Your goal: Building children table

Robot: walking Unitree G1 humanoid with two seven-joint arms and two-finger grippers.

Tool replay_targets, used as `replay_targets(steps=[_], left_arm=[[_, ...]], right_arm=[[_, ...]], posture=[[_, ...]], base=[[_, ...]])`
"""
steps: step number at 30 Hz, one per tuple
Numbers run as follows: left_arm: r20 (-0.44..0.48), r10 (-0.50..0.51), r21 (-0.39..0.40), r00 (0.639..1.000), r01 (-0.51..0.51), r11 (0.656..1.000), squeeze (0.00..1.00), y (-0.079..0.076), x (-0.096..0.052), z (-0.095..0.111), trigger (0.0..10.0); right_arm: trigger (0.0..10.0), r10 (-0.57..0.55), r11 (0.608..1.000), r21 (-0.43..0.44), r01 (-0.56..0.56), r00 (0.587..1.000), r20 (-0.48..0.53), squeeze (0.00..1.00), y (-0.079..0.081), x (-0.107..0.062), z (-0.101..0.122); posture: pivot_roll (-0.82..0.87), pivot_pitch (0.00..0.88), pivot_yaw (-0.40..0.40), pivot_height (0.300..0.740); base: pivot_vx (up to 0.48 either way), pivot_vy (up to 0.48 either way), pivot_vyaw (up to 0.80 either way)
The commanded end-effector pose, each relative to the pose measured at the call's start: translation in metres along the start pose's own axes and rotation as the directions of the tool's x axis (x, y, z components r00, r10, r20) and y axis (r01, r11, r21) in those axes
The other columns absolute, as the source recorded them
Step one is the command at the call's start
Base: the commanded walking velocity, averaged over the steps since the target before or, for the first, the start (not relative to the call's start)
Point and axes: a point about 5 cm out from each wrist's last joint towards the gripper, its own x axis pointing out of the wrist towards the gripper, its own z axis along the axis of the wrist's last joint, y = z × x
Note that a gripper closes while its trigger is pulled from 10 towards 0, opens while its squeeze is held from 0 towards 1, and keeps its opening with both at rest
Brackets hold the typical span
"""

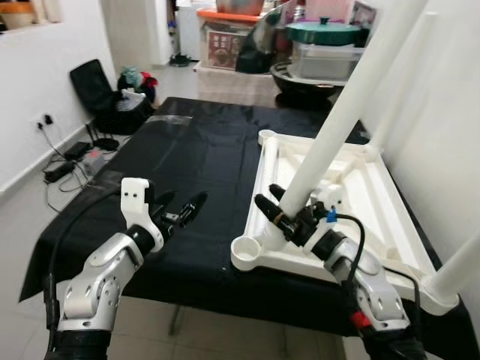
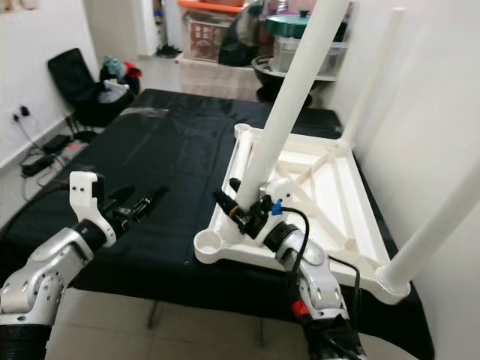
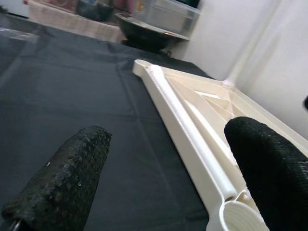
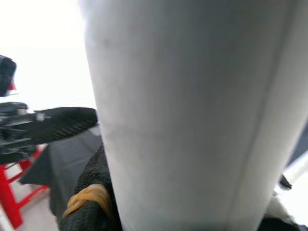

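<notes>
A white children's table top (image 1: 375, 196) lies upside down on the black cloth, at the right. My right gripper (image 1: 276, 204) is shut on the lower end of a long white leg (image 1: 346, 109), held tilted above the frame near the empty round corner socket (image 1: 247, 250). In the right wrist view the leg (image 4: 192, 115) crosses close in front of the lens. Other white legs (image 1: 459, 270) stand in the right-hand corners. My left gripper (image 1: 182, 211) hovers open over the cloth, left of the socket, its fingers (image 3: 72, 168) spread with nothing between them.
The black-covered table (image 1: 180, 165) has free room on its left half. A white wall runs close along the right. Behind are stacked bins, a dark bowl (image 1: 300, 79) and a teal lid. On the floor at left are a black chair (image 1: 97, 94) and cables.
</notes>
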Motion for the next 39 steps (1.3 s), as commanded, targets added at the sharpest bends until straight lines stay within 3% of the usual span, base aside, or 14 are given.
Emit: replay_targets(steps=[1,2,7,8,12,13,14,15,16,17,21,24,25,39], left_arm=[[-0.011,0.006,-0.022,1.0,-0.006,1.0,0.0,0.001,0.0,-0.002,10.0],[-0.008,0.013,-0.02,1.0,-0.013,1.0,0.0,0.003,0.0,-0.002,10.0],[0.0,0.024,-0.018,1.0,-0.024,1.0,0.0,0.005,-0.001,-0.002,10.0],[0.001,0.027,-0.02,1.0,-0.027,0.999,0.0,0.005,-0.001,-0.002,10.0],[0.009,0.026,0.009,1.0,-0.026,1.0,0.0,0.003,0.0,-0.001,10.0],[0.013,0.023,0.004,1.0,-0.023,1.0,0.0,0.003,0.001,0.0,10.0],[0.02,0.02,-0.001,1.0,-0.02,1.0,0.0,0.003,0.001,0.002,10.0],[0.025,0.018,-0.003,1.0,-0.018,1.0,0.0,0.002,0.001,0.002,10.0],[0.025,0.018,-0.003,1.0,-0.018,1.0,0.0,0.002,0.001,0.002,10.0],[0.03,0.019,-0.005,0.999,-0.019,1.0,0.0,0.003,0.001,0.003,10.0],[0.04,0.017,-0.003,0.999,-0.017,1.0,0.0,0.002,0.002,0.005,10.0],[0.043,0.013,-0.002,0.999,-0.013,1.0,0.0,0.002,0.001,0.005,10.0],[0.048,0.009,-0.004,0.999,-0.009,1.0,0.0,0.001,0.001,0.006,10.0],[0.051,-0.029,-0.012,0.998,0.03,0.999,0.0,-0.006,0.0,0.004,10.0]], right_arm=[[2.4,-0.026,1.0,0.01,0.026,1.0,0.01,0.0,-0.003,-0.004,0.002],[3.5,-0.042,0.999,0.019,0.042,0.999,0.016,0.0,-0.002,-0.005,0.002],[3.6,-0.046,0.999,0.014,0.046,0.999,0.025,0.0,0.0,-0.005,0.003],[0.0,-0.054,0.998,0.019,0.054,0.998,0.022,0.0,-0.001,-0.005,0.003],[0.1,-0.084,0.996,0.037,0.083,0.996,0.01,0.0,-0.001,-0.005,0.001],[3.6,-0.084,0.996,0.038,0.083,0.996,0.016,0.0,0.0,-0.005,0.002],[3.2,-0.082,0.996,0.043,0.082,0.997,0.011,0.0,0.001,-0.005,0.001],[1.6,-0.08,0.996,0.047,0.079,0.997,0.007,0.0,0.001,-0.005,0.001],[1.6,-0.08,0.996,0.047,0.079,0.997,0.007,0.0,0.001,-0.005,0.001],[0.0,-0.07,0.997,0.035,0.07,0.998,-0.001,0.0,0.002,-0.005,0.0],[0.0,-0.077,0.996,0.041,0.078,0.997,-0.007,0.0,0.003,-0.005,-0.001],[0.7,-0.081,0.996,0.038,0.08,0.997,0.005,0.0,0.003,-0.005,0.001],[1.8,-0.081,0.996,0.035,0.081,0.997,0.007,0.0,0.003,-0.005,0.001],[2.7,-0.017,1.0,0.015,0.017,0.999,0.031,0.0,0.006,0.0,0.012]], posture=[[0.08,0.0,-0.091,0.74],[0.08,0.0,-0.092,0.74],[0.08,0.0,-0.092,0.74],[0.08,0.0,-0.09,0.74],[0.08,0.0,-0.092,0.74],[0.08,0.0,-0.092,0.74],[0.08,0.0,-0.092,0.74],[0.08,0.0,-0.092,0.74],[0.08,0.0,-0.092,0.74],[0.08,0.0,-0.092,0.74],[0.08,0.0,-0.091,0.74],[0.08,0.0,-0.091,0.74],[0.08,0.0,-0.094,0.74],[0.09,0.0,-0.097,0.74]], base=[[0.0,0.48,0.0],[0.0,0.48,0.0],[0.0,0.402,0.0],[0.0,0.0,-0.69],[0.0,0.0,-0.8],[0.0,0.0,0.0],[0.247,0.0,0.0],[0.461,0.0,0.0],[0.461,0.0,0.0],[0.469,0.0,0.0],[0.48,0.0,-0.8],[0.347,0.0,-0.63],[0.0,0.0,0.0],[0.0,0.0,0.0]])
